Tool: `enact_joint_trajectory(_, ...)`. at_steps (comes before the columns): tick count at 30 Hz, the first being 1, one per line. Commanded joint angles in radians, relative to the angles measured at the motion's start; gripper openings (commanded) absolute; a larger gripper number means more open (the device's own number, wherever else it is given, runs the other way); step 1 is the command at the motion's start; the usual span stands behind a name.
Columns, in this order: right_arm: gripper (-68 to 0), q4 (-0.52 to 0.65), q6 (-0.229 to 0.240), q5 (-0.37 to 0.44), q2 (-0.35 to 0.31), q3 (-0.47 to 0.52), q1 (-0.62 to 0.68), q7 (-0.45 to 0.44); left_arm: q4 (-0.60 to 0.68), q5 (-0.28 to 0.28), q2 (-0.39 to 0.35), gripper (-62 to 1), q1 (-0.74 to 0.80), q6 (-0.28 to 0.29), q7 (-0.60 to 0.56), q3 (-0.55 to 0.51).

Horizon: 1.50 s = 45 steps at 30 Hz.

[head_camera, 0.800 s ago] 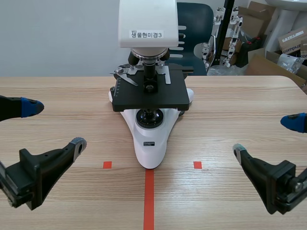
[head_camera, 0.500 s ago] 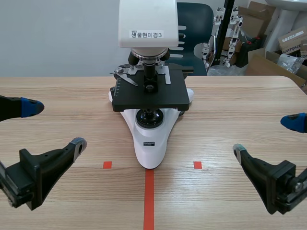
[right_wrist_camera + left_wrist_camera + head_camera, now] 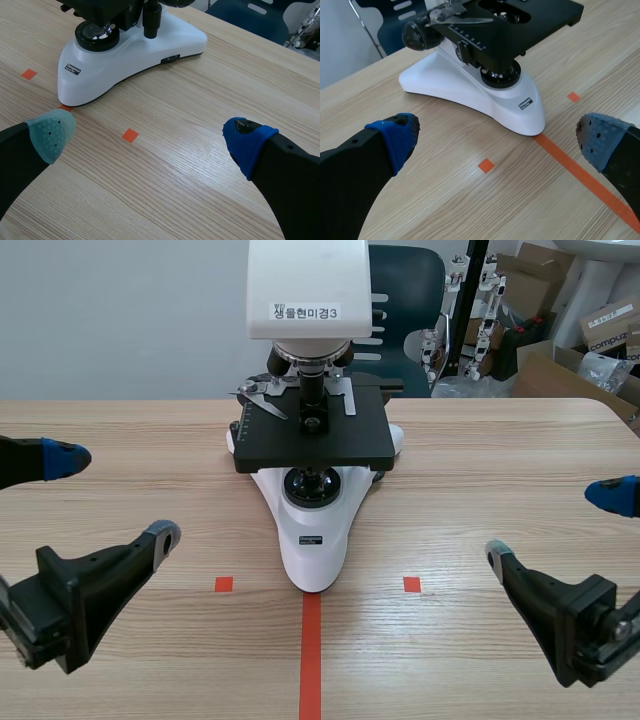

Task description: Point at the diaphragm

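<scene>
The left gripper [image 3: 115, 496] has edged slightly, the right gripper [image 3: 552, 525] stays put; both gape wide, empty, flanking the microscope [image 3: 318, 540].

Wooden table [image 3: 500, 440], dark blue chair [image 3: 410, 280] behind it, cardboard boxes [image 3: 575, 375] — stacked at the far right

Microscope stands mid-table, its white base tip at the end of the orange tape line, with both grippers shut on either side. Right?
Not quite: both grippers are open. The left wrist view shows the left gripper with fingers wide apart, and the right wrist view shows the same for the right gripper. The microscope does stand mid-table at the tape line end.
</scene>
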State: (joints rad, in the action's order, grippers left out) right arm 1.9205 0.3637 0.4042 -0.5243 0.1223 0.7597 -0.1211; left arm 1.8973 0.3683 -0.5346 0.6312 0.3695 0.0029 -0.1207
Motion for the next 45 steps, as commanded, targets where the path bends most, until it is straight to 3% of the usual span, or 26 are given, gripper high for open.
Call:
enact_joint_trajectory(1,0.4,0.008,0.003,0.007,-0.013,0.001,-0.009,-0.012,-0.043,0.009,0.005,1.4,-0.012,0.0,-0.035,-0.003)
enact_joint_trajectory(9,0.4,0.008,0.003,0.007,-0.013,0.001,-0.009,-0.012,-0.27,0.009,0.005,1.4,-0.089,0.049,-0.281,0.035)
enact_joint_trajectory(23,0.4,0.008,0.003,0.007,-0.013,0.001,-0.009,-0.011,-0.647,-0.006,0.056,1.4,-0.282,0.049,-0.671,0.214)
enact_joint_trajectory(31,0.4,0.008,0.003,0.007,-0.013,0.001,-0.009,-0.003,-0.769,-0.102,0.123,1.4,-0.33,0.048,-0.85,0.296)
enact_joint_trajectory(37,0.4,0.008,0.003,0.007,-0.013,0.001,-0.009,-0.003,-0.796,-0.136,0.188,1.4,-0.333,0.007,-0.871,0.324)
enact_joint_trajectory(41,0.4,0.008,0.003,0.007,-0.013,0.001,-0.009,-0.003,-0.803,-0.241,0.247,1.4,-0.332,-0.047,-0.871,0.324)
enact_joint_trajectory(45,0.4,0.008,0.003,0.007,-0.013,0.001,-0.009,-0.003,-0.803,-0.315,0.309,1.4,-0.332,-0.047,-0.87,0.324)
